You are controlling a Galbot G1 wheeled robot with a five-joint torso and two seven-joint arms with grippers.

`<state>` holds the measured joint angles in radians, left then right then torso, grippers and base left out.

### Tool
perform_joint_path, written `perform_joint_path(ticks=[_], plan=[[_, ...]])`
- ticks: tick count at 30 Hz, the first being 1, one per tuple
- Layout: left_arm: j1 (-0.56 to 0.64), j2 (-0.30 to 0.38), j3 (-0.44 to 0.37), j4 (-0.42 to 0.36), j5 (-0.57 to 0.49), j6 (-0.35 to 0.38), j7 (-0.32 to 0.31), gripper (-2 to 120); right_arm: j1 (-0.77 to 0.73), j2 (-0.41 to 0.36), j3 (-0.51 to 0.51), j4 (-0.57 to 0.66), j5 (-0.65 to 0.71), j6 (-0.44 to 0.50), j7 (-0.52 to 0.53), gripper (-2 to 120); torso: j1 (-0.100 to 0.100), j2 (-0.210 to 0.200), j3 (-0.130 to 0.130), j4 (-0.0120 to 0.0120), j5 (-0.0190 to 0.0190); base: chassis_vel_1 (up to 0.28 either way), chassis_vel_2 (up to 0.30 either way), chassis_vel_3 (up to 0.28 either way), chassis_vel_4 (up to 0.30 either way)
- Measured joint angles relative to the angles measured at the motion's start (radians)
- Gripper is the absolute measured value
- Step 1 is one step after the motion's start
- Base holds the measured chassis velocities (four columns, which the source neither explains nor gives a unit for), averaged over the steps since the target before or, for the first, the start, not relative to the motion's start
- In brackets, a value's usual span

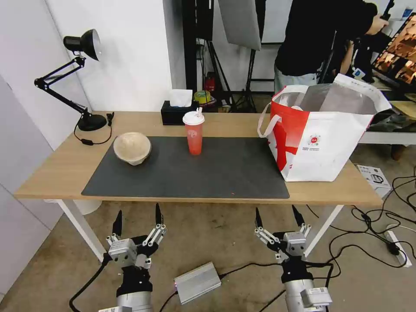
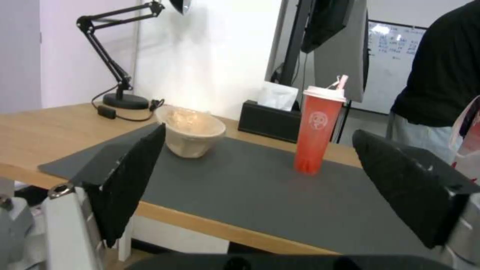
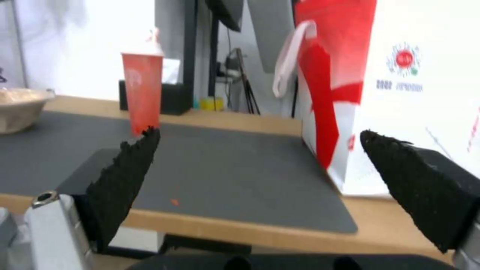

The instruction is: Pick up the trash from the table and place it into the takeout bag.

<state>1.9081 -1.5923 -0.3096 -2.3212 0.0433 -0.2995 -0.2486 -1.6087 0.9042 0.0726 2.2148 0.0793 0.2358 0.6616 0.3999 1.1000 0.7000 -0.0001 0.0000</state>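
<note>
i count two pieces of trash on the dark grey mat (image 1: 195, 173): one beige lidded paper bowl (image 1: 132, 148) toward its left end and one tall red white-lidded drink cup (image 1: 194, 132) mid-mat. neither has yet gone into the one big white and red foil-lined takeout bag (image 1: 323, 145) standing at the right end of my light-wood table (image 1: 52, 173). my left gripper (image 1: 138, 221) and right gripper (image 1: 279, 219) both hang in front of the near edge, claws spread wide and holding nothing.

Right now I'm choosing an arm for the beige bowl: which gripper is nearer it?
Left. The left gripper hangs open in front of the table's edge, nearly in line with the beige bowl. The right gripper, also open, hangs farther over, toward the takeout bag.
</note>
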Motion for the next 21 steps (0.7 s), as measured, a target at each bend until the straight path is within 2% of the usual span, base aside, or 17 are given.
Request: perform_joint_path(ticks=[5, 6, 7, 10, 15, 16, 17, 19, 21], plan=[[0.0, 0.0, -0.001, 0.001, 0.0, 0.001, 0.0, 100, 0.037, -0.026, 0.004, 0.008, 0.067, 0.092, -0.119, 100, 0.0, 0.0, 0.0, 0.0001, 0.0001, 0.0, 0.0, 0.0, 0.0], [-0.001, 0.0, -0.001, 0.002, 0.0, 0.001, 0.001, 100, 0.064, -0.038, 0.004, 0.017, 0.117, 0.131, -0.189, 100, 0.0, 0.0, 0.0, 0.0, 0.0, 0.0, 0.0, 0.0, 0.0], [-0.001, 0.0, -0.001, 0.002, 0.0, 0.001, 0.001, 100, 0.064, -0.038, 0.004, 0.017, 0.117, 0.131, -0.189, 100, 0.0, 0.0, 0.0, 0.0, 0.0, 0.0, 0.0, 0.0, 0.0], [-0.002, -0.001, -0.002, 0.004, 0.0, 0.001, 0.001, 100, 0.127, -0.063, 0.003, 0.03, 0.191, 0.158, -0.289, 100, 0.0, 0.0, 0.0, 0.0001, 0.0, 0.0, 0.0, 0.0, 0.0], [-0.003, -0.001, -0.009, 0.004, -0.003, 0.001, 0.001, 100, 0.193, -0.093, -0.003, 0.038, 0.277, 0.16, -0.389, 100, 0.0, 0.0, 0.0, 0.0003, 0.0, 0.0, 0.0, 0.0, 0.0], [-0.003, -0.001, -0.013, 0.004, -0.008, 0.002, 0.003, 100, 0.232, -0.112, -0.007, 0.038, 0.332, 0.161, -0.451, 100, 0.0, 0.0, 0.0, -0.0002, 0.0002, 0.0, 0.0, 0.0, 0.0], [-0.003, -0.001, -0.013, 0.004, -0.008, 0.002, 0.003, 100, 0.232, -0.112, -0.007, 0.038, 0.332, 0.161, -0.451, 100, 0.0, 0.0, 0.0, -0.0002, 0.0002, 0.0, 0.0, 0.0, 0.0], [-0.004, -0.001, -0.017, 0.004, -0.012, 0.002, 0.005, 100, 0.312, -0.142, -0.022, 0.035, 0.419, 0.145, -0.536, 100, 0.0, 0.0, 0.0, 0.0002, -0.0001, 0.0, 0.0, 0.0, 0.0], [-0.004, -0.001, -0.019, 0.003, -0.014, 0.003, 0.006, 100, 0.414, -0.159, -0.057, 0.014, 0.488, 0.102, -0.556, 100, 0.0, 0.0, 0.0, -0.0003, 0.0, 0.0, 0.0, 0.0, 0.0]])
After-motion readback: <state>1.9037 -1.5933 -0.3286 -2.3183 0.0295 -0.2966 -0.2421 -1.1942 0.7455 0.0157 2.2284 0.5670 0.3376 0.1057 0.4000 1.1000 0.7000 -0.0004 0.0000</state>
